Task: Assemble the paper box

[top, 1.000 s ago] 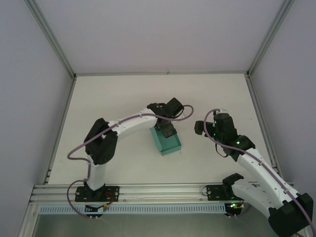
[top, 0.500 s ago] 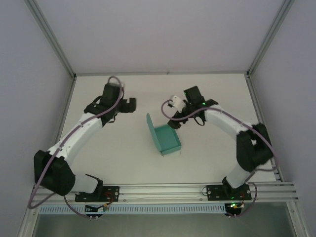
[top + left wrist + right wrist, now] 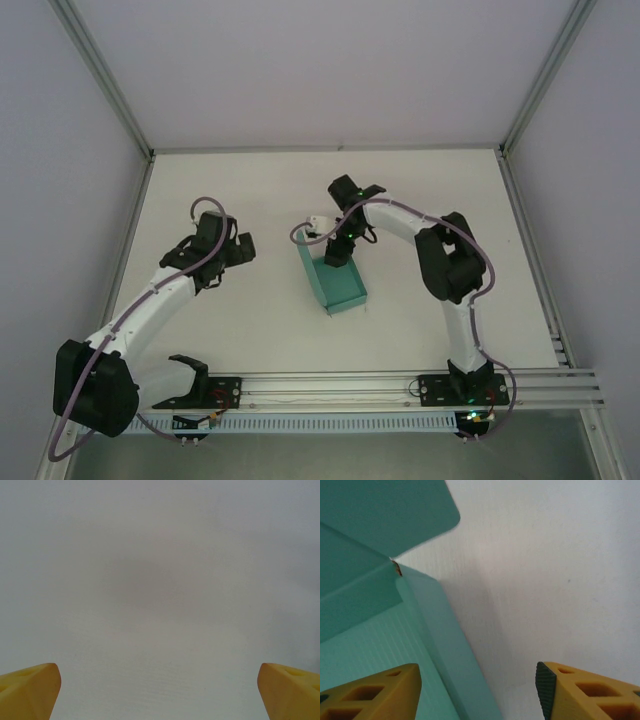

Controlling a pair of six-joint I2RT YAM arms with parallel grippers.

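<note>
teal paper box [image 3: 345, 290], right gripper [image 3: 477, 672] spread astride wall

Right wrist view: paper box [image 3: 365, 630] — cut off left (top, bottom too).

Teal-green paper box [image 3: 342, 292] of thin, plain cardboard, seen open near the middle of the white table [image 3: 260, 320]. It is folded into a shallow rectangular tray with its walls raised. It lies slightly askew, its near end turned a little to the right. A broad lid panel stands nearly upright along its left side. In the right wrist view, a flap [image 3: 385, 515] with a rounded corner rises beyond one tray corner, and the inner floor shows fine ribbing.
</note>
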